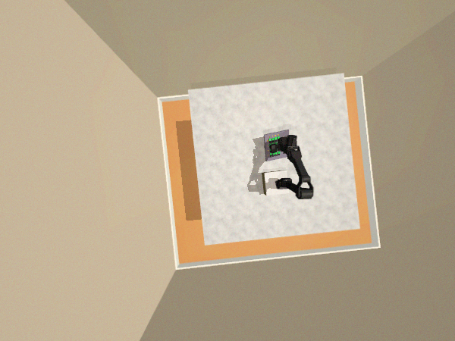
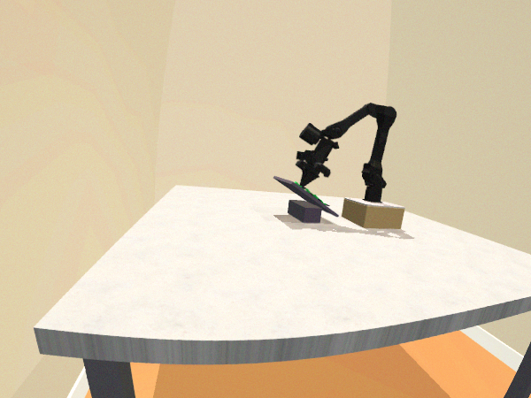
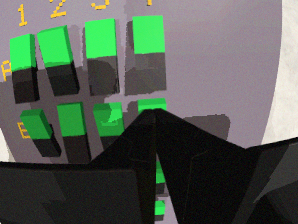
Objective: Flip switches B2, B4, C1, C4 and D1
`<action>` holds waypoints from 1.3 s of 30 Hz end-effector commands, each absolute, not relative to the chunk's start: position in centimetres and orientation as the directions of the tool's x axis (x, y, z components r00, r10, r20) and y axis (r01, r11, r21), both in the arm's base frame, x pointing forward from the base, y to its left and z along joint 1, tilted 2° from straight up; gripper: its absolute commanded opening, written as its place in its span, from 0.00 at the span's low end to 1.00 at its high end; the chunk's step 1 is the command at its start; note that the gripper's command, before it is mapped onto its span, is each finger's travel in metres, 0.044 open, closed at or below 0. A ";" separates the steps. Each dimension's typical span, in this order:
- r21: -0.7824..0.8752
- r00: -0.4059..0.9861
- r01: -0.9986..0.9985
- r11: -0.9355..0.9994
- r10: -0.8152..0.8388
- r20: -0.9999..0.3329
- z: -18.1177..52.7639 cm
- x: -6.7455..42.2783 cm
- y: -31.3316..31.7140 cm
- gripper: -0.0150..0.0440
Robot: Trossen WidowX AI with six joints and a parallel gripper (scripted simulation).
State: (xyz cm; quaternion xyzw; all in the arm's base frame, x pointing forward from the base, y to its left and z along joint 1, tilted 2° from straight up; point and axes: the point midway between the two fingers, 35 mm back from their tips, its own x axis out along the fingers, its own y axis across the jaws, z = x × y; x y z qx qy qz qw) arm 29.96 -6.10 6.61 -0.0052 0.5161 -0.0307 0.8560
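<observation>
We keep our end effector point(image 3: 154, 137) closed and empty, its tip down on the tilted panel point(image 3: 220, 43) mid-surface point(image 2: 212, 265), at the B4 switch point(image 3: 152, 104). The neighbouring B3 switch point(image 3: 108, 119) sits just at nine o'clock; any sideways drift could flip it. Rows C and D are hidden beneath us.

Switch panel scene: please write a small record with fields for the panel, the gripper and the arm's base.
panel: tilted grey switch panel on a dark block, green rockers, yellow labels
gripper: gripper shut, holding nothing, tip down at row B near column 4
contact: cannot tell whether the tip touches a rocker
arm base: tan box on the white table
</observation>
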 end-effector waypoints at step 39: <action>-0.034 0.485 0.046 0.998 -0.051 -0.873 9.7 23.7 0.9 0.25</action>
